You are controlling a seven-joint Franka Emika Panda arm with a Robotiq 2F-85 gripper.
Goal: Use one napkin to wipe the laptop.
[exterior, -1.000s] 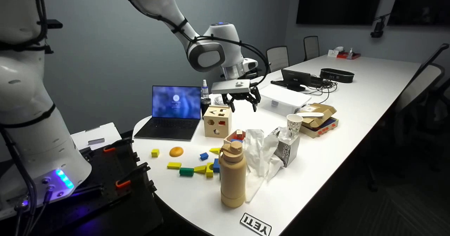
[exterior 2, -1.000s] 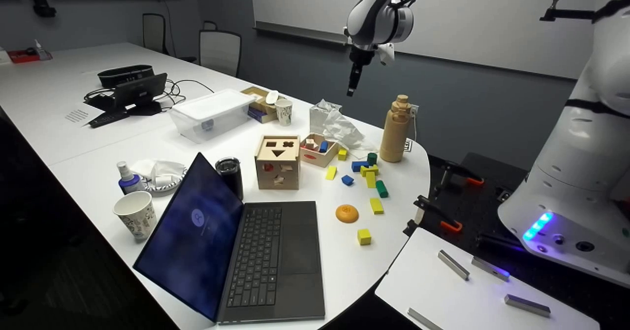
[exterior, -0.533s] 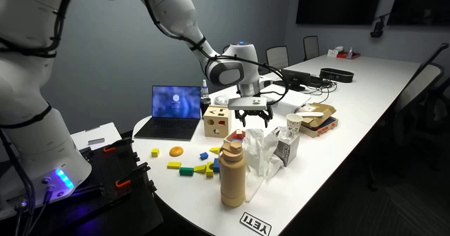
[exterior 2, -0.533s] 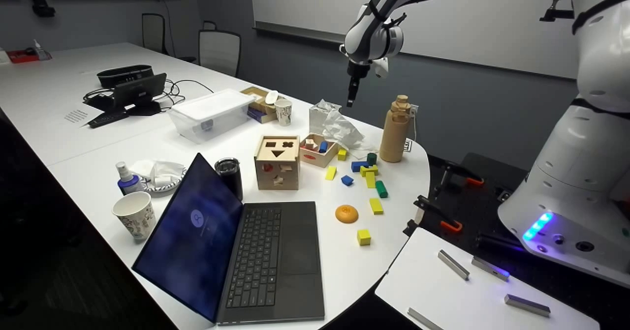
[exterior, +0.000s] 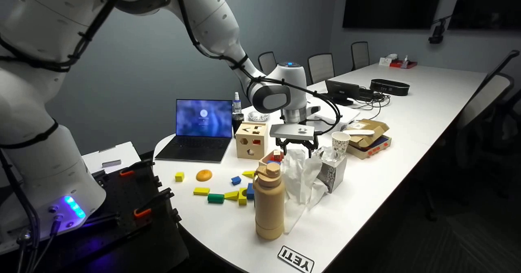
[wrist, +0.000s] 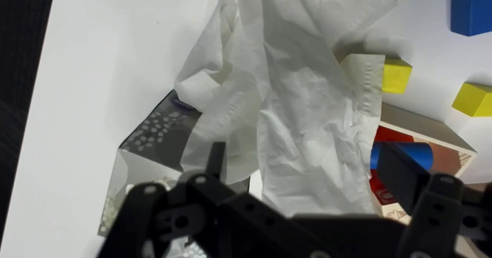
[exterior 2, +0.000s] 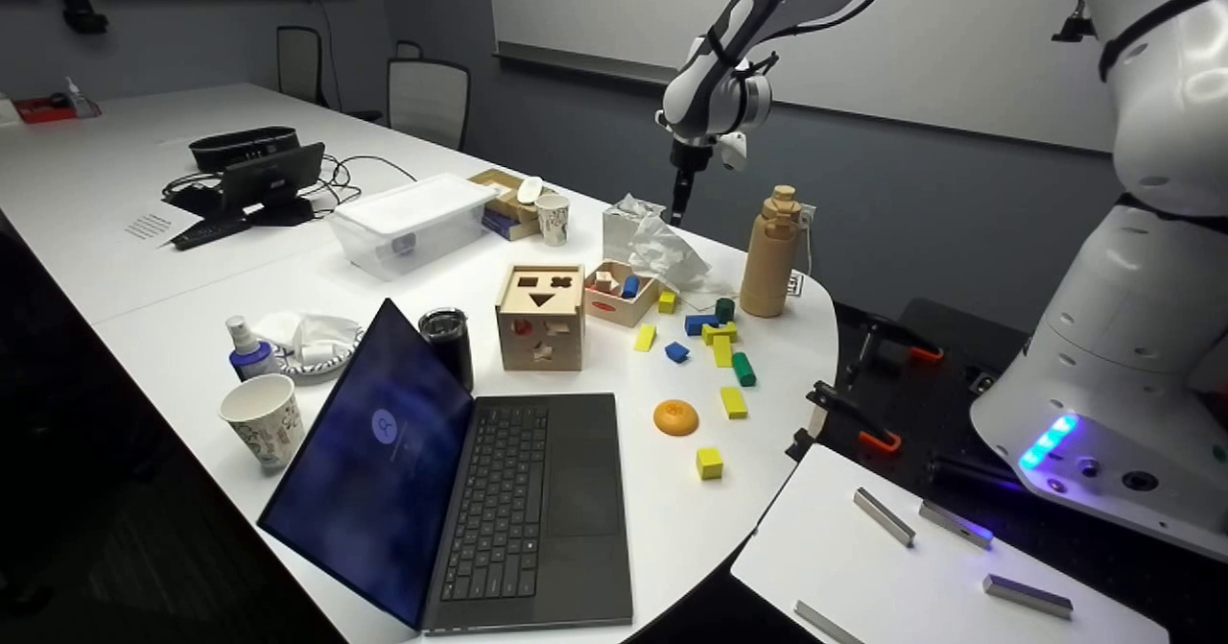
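Napkin lies crumpled beside tissue box, not picked up. Gripper hangs over it, jaws parted, holding nothing; contact unclear. Laptop sits open, well apart from both. Approach looks nearly done; grasp, carry and wipe left.

Bright tabletop, dim floor

"YETI" stands in dark capitals, upside down in an exterior view, on a label lying flat on the bench. The laptop shows a round icon; print below it and on a paper sheet is too small to read.
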